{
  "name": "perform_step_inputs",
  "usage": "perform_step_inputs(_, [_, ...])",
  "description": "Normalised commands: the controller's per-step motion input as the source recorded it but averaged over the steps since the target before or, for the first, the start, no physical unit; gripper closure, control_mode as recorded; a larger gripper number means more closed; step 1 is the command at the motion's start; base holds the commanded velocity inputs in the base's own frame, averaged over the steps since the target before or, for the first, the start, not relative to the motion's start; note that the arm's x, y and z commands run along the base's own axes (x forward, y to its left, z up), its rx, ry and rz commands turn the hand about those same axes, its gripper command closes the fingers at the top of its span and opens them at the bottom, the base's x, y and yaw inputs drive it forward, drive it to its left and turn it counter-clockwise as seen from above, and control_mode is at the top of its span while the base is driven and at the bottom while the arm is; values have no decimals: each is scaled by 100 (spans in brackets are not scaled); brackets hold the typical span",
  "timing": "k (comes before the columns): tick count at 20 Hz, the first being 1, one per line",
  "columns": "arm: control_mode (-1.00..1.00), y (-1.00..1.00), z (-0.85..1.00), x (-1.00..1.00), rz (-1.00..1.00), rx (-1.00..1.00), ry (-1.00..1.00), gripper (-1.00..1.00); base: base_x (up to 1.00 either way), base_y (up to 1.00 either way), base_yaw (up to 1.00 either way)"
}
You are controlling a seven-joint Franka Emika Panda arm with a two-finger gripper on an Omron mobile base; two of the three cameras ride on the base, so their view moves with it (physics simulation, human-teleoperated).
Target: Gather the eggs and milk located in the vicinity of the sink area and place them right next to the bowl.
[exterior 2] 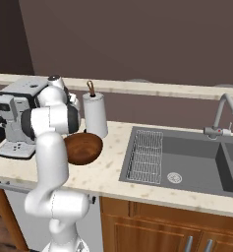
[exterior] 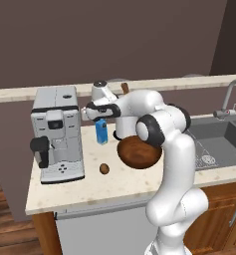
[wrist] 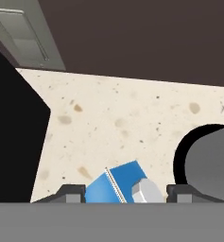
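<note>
The milk (exterior: 101,133), a small blue carton, stands on the counter between the coffee machine and the bowl (exterior: 138,152), a wide dark-brown wooden one. My gripper (exterior: 100,121) reaches down over the carton from above. In the hand view the milk (wrist: 114,186) sits between my two fingertips (wrist: 73,191), which stand clear of its sides; gripper (wrist: 126,191) open around it. A dark brown egg (exterior: 104,169) lies on the counter in front of the carton, left of the bowl. The sink (exterior 2: 179,160) is sunk into the counter at the right.
A silver coffee machine (exterior: 57,132) stands close to the left of the carton. A white paper-towel roll (exterior 2: 95,115) is behind the bowl (exterior 2: 83,147). A curved faucet (exterior 2: 221,115) rises behind the sink. The counter's front edge runs a little way in front of the egg.
</note>
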Motion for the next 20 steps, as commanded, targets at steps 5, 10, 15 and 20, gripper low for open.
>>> perform_step_inputs(5, [-100, 0, -4, -1, -1, 0, 0, 100, 0, 0, 0])
perform_step_inputs(10, [-100, 0, 0, -15, -7, 0, 0, 100, 0, 0, 0])
perform_step_inputs(15, [-100, 0, 0, -33, -8, 0, 0, 100, 0, 0, 0])
perform_step_inputs(20, [-100, -2, 0, -48, -7, 0, 0, 100, 0, 0, 0])
